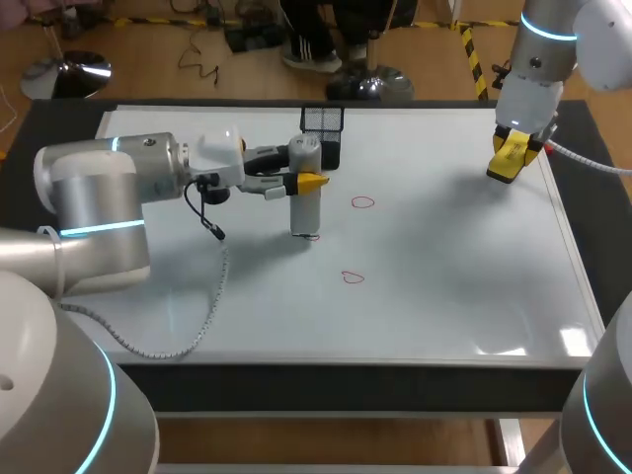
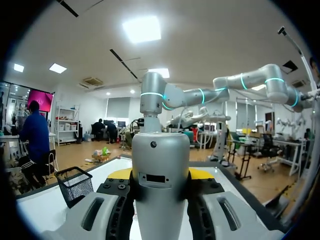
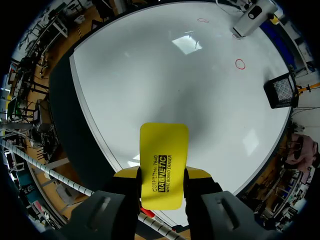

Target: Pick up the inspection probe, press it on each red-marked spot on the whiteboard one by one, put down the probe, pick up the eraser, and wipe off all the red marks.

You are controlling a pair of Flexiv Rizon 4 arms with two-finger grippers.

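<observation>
Grey probe (image 1: 306, 212) in left gripper (image 1: 308, 182), on red mark (image 1: 312, 236), eraser (image 3: 164, 145) in right gripper (image 3: 162, 173)

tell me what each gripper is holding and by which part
Left gripper: the probe, clamped on its upper body. Right gripper: the eraser, by its long edges near one end.

Silver-grey probe (image 1: 306, 202), yellow eraser (image 3: 163, 165), red marks (image 1: 362, 202), white whiteboard (image 1: 444, 276), black mesh basket (image 1: 322, 120)
</observation>
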